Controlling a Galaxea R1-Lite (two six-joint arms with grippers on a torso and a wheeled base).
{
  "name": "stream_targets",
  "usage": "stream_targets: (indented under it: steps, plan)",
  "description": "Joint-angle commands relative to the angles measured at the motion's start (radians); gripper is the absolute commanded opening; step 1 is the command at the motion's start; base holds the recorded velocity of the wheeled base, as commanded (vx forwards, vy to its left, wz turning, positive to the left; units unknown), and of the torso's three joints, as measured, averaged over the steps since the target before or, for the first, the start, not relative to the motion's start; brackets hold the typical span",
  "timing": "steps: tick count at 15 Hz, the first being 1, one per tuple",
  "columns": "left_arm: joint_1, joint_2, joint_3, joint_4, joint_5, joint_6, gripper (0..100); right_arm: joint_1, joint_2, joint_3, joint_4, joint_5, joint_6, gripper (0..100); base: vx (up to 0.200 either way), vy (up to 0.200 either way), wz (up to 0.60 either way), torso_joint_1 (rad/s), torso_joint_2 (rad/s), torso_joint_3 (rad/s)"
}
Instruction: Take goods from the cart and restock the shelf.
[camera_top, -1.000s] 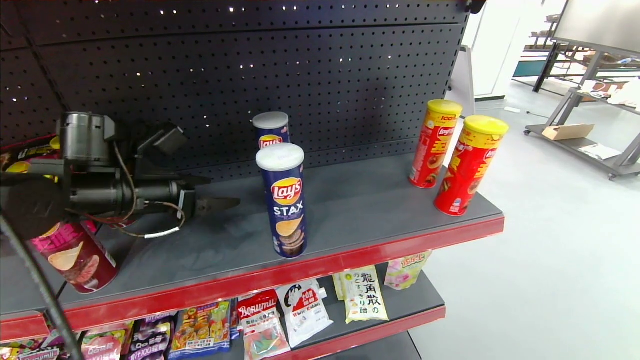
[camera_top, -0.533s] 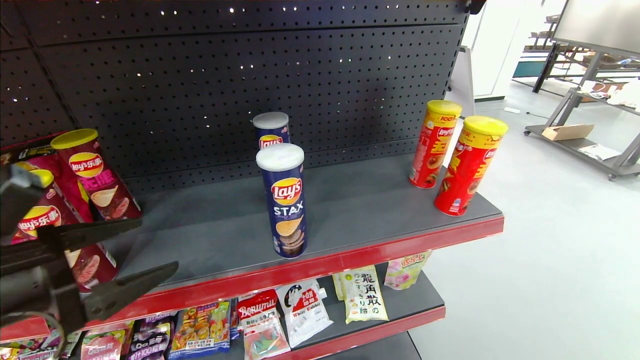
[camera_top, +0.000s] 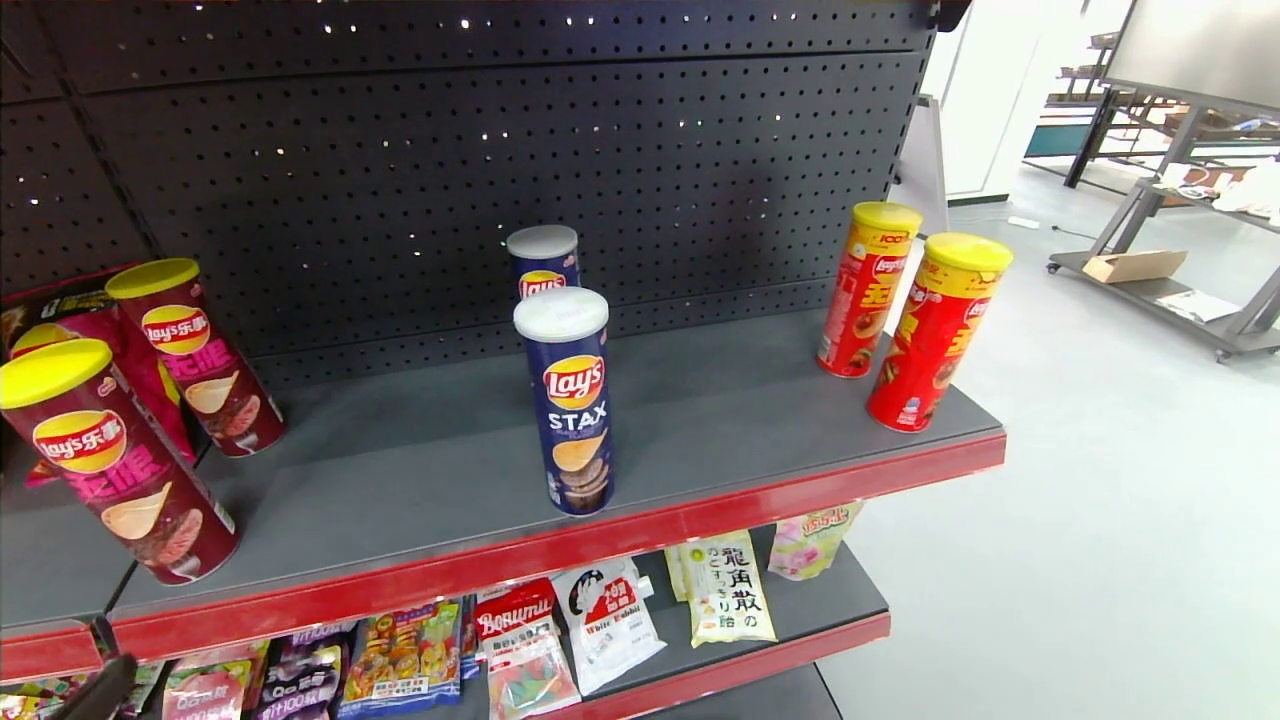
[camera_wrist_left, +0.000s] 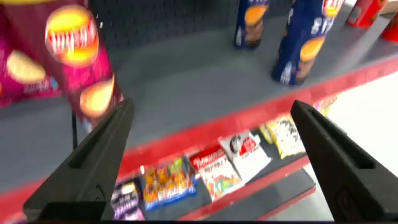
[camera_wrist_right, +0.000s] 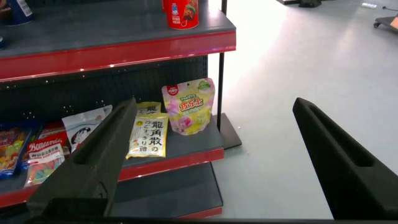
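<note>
Six chip cans stand upright on the grey shelf (camera_top: 420, 470). Two maroon cans are at the left, one at the front (camera_top: 115, 460) and one behind it (camera_top: 195, 355). Two blue cans stand in the middle, front (camera_top: 570, 400) and back (camera_top: 542, 262). Two red cans (camera_top: 930, 330) (camera_top: 865, 290) stand at the right end. My left gripper (camera_wrist_left: 211, 106) is open and empty, in front of the shelf's red edge and facing the gap between the maroon and blue cans. One of its fingertips (camera_top: 100, 688) shows at the head view's bottom left. My right gripper (camera_wrist_right: 214, 102) is open and empty, low beside the shelf's right end.
A black pegboard (camera_top: 500, 150) backs the shelf. The lower shelf (camera_wrist_right: 186, 155) holds several snack bags, such as a pink one (camera_wrist_right: 188, 104). Open grey floor (camera_top: 1100, 500) lies to the right, with metal racks (camera_top: 1200, 200) far off.
My left gripper has drawn back from over the shelf, down and to the left, almost out of the head view. The front maroon can now stands uncovered.
</note>
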Motion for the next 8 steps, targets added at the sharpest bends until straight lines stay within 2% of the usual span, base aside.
stream_targets:
  steps: [1,3,4,7,8]
  plan:
    - [0.003,-0.248,0.052,0.129,0.011,0.004,100,0.000,0.000,0.000,0.000,0.001,0.001,100,0.000,0.000,0.00,0.000,0.00,0.000]
    - [0.004,-0.386,0.050,0.284,0.017,0.004,100,0.000,0.000,0.000,0.000,0.000,0.000,100,0.000,0.000,0.00,0.000,0.00,0.000]
    - [0.007,-0.418,0.052,0.323,0.020,0.005,100,0.000,0.000,0.000,0.000,-0.002,0.000,100,0.000,0.000,0.00,0.000,0.00,0.000]
    - [0.012,-0.426,0.064,0.330,0.021,0.005,100,0.000,0.000,0.000,0.000,-0.002,0.000,100,0.000,0.000,0.00,0.000,0.00,0.000]
    - [0.012,-0.426,0.072,0.330,0.021,0.005,100,0.000,0.000,0.000,0.000,-0.002,-0.002,100,0.000,0.000,0.60,0.012,0.00,0.007]
